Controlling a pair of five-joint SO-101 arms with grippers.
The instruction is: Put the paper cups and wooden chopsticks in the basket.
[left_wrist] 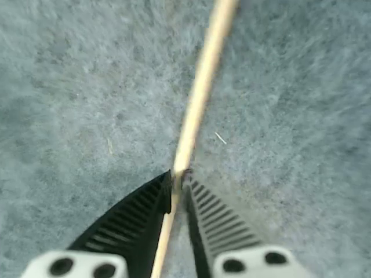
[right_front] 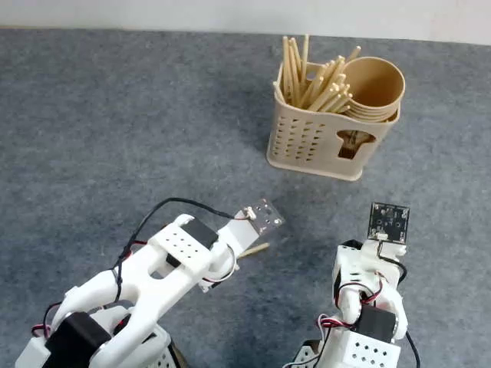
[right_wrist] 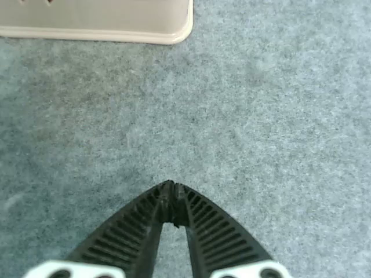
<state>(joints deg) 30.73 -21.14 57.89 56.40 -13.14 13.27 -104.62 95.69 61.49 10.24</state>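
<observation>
Near left: left gripper (left_wrist: 178,176) low over the grey table (right_front: 107,123), fingers pinching a single wooden chopstick (left_wrist: 200,92), with a long part running forward past the tips and the rest passing back between the fingers. Cannot tell whether the far end touches the table or hangs just off it. Probably gripped along its length like this to let the free end go first into the basket.

Near right: right gripper (right_wrist: 173,194), fingers pressed together on nothing, aimed down at bare table a little short of the basket's base. Likely parked there to stay out of the other arm's way.

Far, right of centre: basket (right_front: 307,146), upright. On its left side, a bundle of chopsticks (right_front: 311,77) standing on end, leaning and fanned out. On its right side, a stack of paper cups (right_front: 374,80), nested, mouths up.

Judged nearly done, with only the pinched chopstick outside. Next move: open the fingers again low over the table, still short of the basket.
</observation>
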